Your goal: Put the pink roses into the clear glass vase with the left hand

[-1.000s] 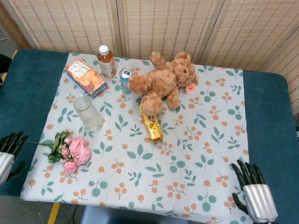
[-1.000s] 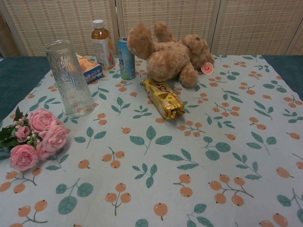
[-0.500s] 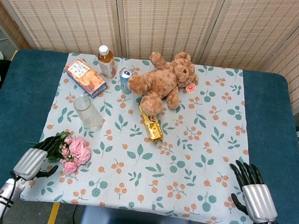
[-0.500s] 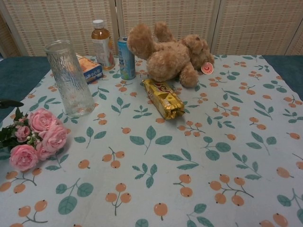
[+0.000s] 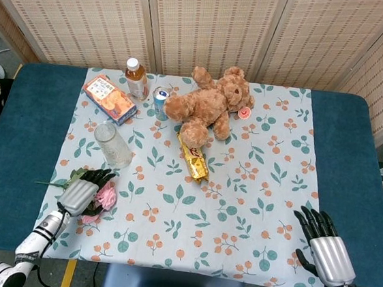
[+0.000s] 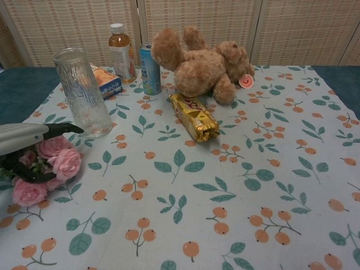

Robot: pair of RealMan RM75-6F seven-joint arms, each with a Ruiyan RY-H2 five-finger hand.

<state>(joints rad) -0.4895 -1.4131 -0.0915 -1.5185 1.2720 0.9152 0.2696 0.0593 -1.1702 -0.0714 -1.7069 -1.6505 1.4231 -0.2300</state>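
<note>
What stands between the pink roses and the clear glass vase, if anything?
The left hand's fingers do. The pink roses lie on the cloth under the left hand, and the clear glass vase stands upright just beyond them. Apart from the fingers, only bare tablecloth lies between the two. The snack box and bottle are behind the vase.
</note>
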